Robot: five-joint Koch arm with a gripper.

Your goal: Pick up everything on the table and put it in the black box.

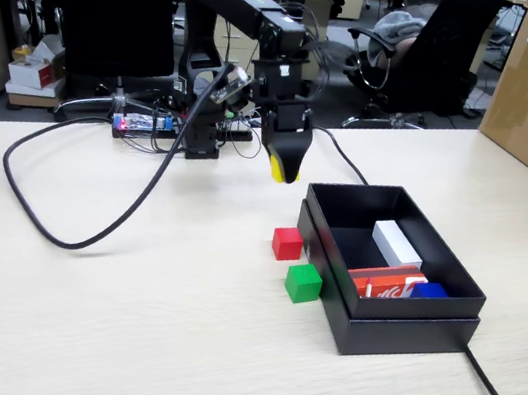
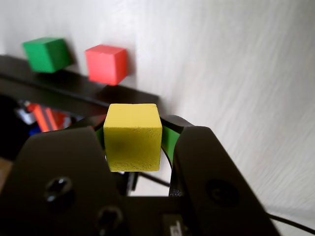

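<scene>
Gripper (image 1: 283,168) clamped on the yellow cube (image 2: 133,136), raised over the table (image 1: 122,316), seemingly just short of the black box (image 1: 405,323), red cube (image 1: 287,244) and green cube (image 1: 303,283) beside it

You're seeing a yellow cube (image 2: 133,136), a red cube (image 1: 287,243), a green cube (image 1: 303,283), a matte black box (image 1: 404,328) and the pale beige wood-grain table (image 1: 119,336).

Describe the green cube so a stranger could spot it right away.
Find the black box on the table. In the fixed view two small cubes sit just left of it. The green cube is the nearer one; the red cube sits behind it.
</scene>
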